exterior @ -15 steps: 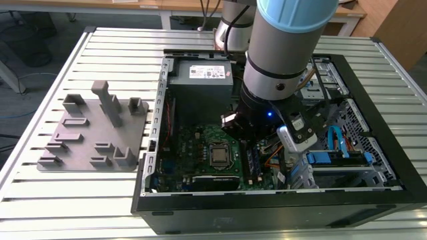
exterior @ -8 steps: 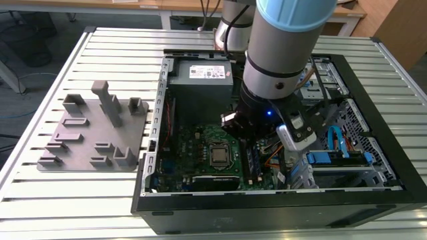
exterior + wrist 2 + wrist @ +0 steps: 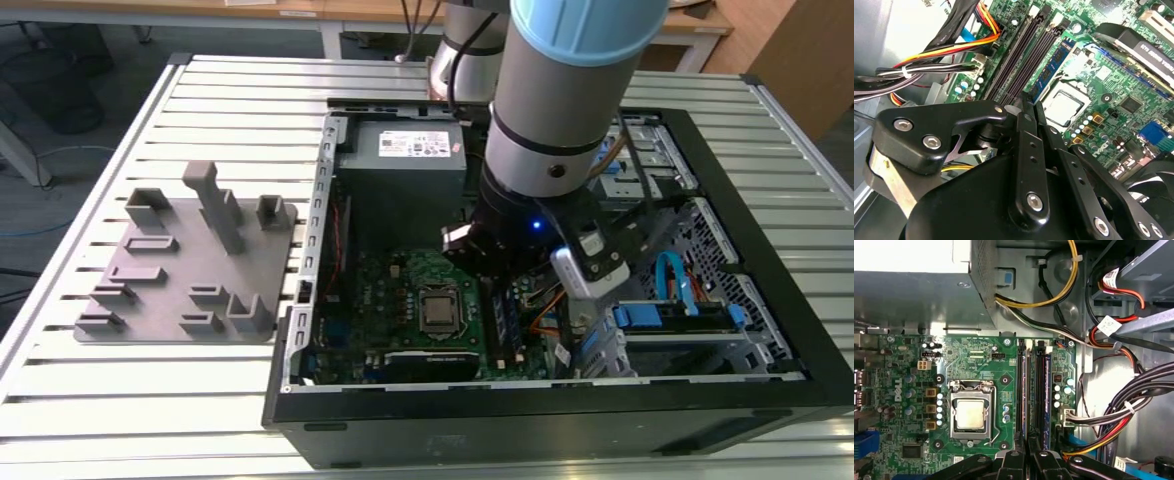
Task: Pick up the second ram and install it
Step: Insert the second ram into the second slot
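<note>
Exterior view: the gripper [image 3: 514,262] hangs inside the computer case [image 3: 747,400], above the motherboard [image 3: 400,290]. Second wrist view: fingers [image 3: 1025,117] pressed together; the second ram [image 3: 1050,71], blue, stands in its slot at twelve o'clock. First wrist view: it lies at five o'clock. An unlatched end could leave it crooked.

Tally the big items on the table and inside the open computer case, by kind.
Computer case: 1
Grey holder tray: 1
Green motherboard: 1
Processor: 1
Power supply box: 1
Total: 5
</note>
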Controlling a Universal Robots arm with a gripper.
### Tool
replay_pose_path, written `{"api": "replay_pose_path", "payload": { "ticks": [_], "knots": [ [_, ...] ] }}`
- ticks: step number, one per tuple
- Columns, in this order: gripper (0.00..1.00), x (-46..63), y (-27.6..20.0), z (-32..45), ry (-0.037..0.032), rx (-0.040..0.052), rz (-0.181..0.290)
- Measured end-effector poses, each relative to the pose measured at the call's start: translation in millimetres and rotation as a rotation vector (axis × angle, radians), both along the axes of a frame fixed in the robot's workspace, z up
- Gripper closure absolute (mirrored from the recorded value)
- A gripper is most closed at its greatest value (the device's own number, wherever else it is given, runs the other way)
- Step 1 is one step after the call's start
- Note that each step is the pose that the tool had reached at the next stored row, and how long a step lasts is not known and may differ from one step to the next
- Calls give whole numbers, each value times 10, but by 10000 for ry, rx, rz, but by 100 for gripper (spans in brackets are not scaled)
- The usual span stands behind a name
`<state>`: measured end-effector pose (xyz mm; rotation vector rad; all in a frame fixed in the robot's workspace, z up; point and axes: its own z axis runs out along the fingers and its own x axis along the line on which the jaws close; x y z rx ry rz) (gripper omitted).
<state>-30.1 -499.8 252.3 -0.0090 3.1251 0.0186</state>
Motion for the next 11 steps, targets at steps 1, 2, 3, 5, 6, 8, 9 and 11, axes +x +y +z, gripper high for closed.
{"api": "replay_pose_path", "payload": {
  "ticks": [1,2,3,5,6,8,9,11],
  "knots": [
    [86,0,0,-10,0,-6,0],
    [86,0,0,-21,0,-14,0],
    [86,1,0,-33,0,-22,0],
    [86,1,0,-56,1,-27,-2],
    [86,2,0,-70,1,-31,-1],
    [86,4,0,-97,2,-34,-1],
    [86,5,0,-112,2,-35,-1],
    [86,6,0,-141,3,-39,0]
  ]
}}
